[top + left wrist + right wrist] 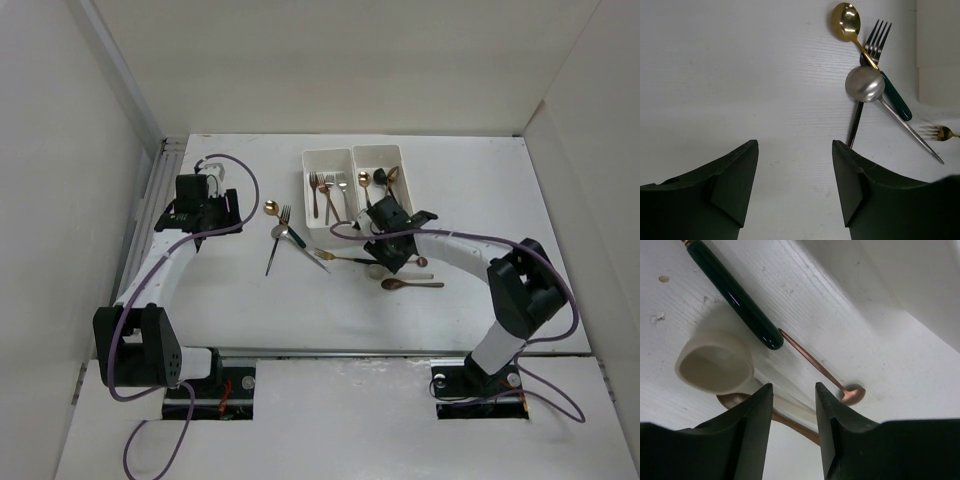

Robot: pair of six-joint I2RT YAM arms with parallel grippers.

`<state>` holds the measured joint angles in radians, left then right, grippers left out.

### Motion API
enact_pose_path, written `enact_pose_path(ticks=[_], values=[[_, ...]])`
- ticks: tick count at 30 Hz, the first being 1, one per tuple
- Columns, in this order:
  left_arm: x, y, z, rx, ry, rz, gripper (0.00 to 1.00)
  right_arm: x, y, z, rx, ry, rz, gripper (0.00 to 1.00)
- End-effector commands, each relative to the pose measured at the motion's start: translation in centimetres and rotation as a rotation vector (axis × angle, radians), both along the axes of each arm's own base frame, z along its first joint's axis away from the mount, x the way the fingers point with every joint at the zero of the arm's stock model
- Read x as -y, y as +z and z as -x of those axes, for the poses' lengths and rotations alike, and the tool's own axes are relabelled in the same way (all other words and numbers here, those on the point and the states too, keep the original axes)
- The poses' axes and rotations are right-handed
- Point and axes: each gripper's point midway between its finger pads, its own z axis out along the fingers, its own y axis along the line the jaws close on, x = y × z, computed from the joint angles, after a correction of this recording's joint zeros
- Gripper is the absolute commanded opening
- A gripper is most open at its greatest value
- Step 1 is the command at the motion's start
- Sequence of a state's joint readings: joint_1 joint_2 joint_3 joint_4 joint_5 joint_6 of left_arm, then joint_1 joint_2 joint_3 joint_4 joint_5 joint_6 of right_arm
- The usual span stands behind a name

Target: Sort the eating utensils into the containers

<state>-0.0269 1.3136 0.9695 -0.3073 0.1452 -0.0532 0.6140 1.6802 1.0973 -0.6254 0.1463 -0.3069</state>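
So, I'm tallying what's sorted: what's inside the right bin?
Right bin: a gold spoon, a dark spoon and one more gold utensil at the far end. The right arm covers the near end, so anything there is hidden.

My white desk (480,200) carries two joined white rectangular plastic bins (330,153), a crossed heap of slim metal forks and spoons (282,232), and a copper spoon (393,284).

Left arm (160,270) holds jaws wide; right arm (455,247) holds them narrower.
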Motion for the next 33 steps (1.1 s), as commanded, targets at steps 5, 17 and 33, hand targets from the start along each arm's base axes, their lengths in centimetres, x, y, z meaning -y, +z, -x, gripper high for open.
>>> enact_pose_path(ticks=[5, 17, 33], values=[[0.2, 2.0, -0.4, 0.071, 0.002, 0.003, 0.58, -0.1, 2.1, 1.2, 0.004, -0.01, -0.063, 0.46], [0.8, 2.3, -0.1, 0.082, -0.017, 0.004, 0.58, -0.8, -1.3, -0.1, -0.009, -0.044, -0.096, 0.47], [1.0, 1.9, 0.6, 0.074, -0.027, -0.016, 0.58, -3.3, 3.2, -1.3, 0.161, 0.036, -0.158, 0.07]])
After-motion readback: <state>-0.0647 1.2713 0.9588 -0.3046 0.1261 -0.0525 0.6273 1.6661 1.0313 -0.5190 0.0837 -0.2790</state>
